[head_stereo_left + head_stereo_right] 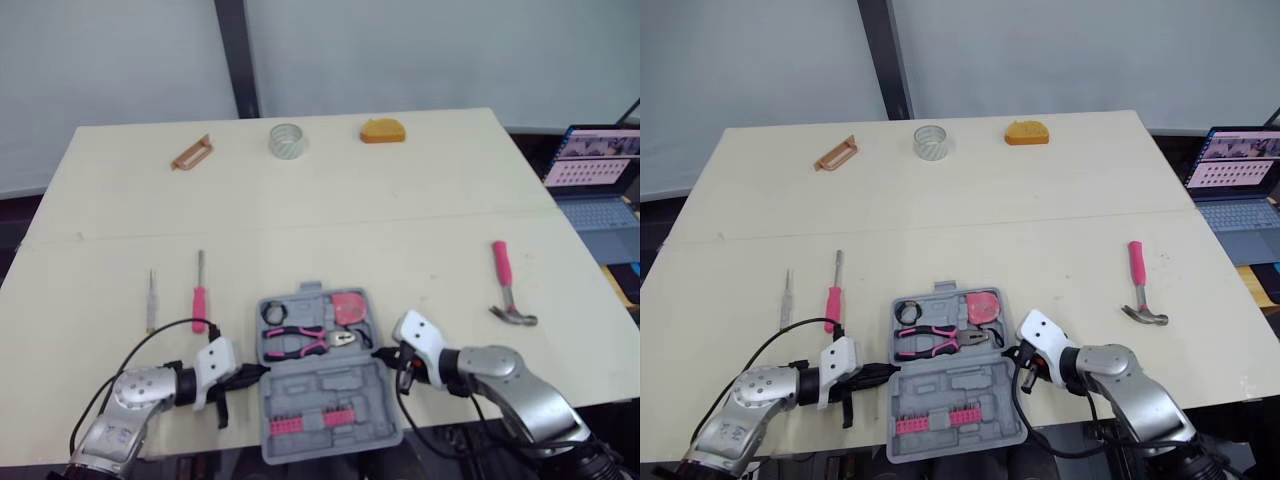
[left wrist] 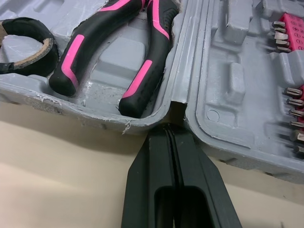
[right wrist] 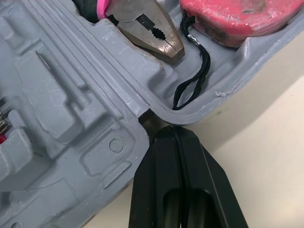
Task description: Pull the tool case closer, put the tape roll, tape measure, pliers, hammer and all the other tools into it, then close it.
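A pale worktop (image 1: 300, 220) stands before a grey wall, with a laptop (image 1: 595, 180) off to the right of it. The tool case (image 1: 320, 392) lies open and flat at the worktop's near edge, its hinge line running from side to side. The pliers (image 1: 295, 342) lie in the half farther from the robot.

The left claw (image 1: 262, 370) has its fingers pressed together on nothing, tips touching the case's left side at the hinge notch. The right claw (image 1: 378, 352) is likewise closed and empty, tips at the matching notch on the case's right side. The case sits squarely between them.

The hammer (image 1: 507, 290) lies to the right of the case, apart from it. Its long axis runs away from the robot, with the head at the near end, so the right arm is likely the nearer one for it. The pink screwdriver (image 1: 199, 300) lies just left of the case, its long axis the same way, and seems best suited to the left arm. The tape roll (image 1: 287, 140) sits in the far half of the case, nearer the left claw.
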Controlling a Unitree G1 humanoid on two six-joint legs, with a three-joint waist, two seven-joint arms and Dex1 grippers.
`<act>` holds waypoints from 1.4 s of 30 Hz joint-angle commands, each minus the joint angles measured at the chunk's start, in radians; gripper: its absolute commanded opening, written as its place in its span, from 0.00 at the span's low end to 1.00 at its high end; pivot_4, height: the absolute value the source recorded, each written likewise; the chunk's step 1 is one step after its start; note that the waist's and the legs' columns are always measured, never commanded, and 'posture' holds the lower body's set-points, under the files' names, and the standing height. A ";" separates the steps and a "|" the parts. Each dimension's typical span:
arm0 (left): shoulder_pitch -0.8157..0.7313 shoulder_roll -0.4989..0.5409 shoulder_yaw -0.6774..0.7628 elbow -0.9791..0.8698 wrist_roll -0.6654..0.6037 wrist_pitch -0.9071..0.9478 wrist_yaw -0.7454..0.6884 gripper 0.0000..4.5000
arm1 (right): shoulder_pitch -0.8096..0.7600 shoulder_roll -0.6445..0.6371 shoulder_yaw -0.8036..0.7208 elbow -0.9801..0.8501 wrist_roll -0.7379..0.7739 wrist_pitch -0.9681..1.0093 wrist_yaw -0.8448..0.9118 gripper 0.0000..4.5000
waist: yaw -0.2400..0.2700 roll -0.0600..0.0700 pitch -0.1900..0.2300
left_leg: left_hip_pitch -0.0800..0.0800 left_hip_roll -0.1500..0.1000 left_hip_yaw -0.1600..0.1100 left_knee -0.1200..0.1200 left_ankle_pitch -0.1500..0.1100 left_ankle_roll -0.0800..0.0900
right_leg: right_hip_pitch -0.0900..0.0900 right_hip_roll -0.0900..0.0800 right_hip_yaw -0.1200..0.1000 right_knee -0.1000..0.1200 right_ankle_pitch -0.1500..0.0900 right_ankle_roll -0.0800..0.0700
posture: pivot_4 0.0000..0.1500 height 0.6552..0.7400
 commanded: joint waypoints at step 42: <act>-0.125 -0.019 0.010 -0.024 -0.010 0.103 0.067 0.00 | -0.094 0.094 -0.021 0.071 -0.027 -0.008 -0.088 0.01 | -0.003 0.000 0.000 | -0.001 0.000 0.000 0.000 0.000 0.000 | -0.001 0.000 0.000 0.000 0.000 0.000 | 1.00 0.94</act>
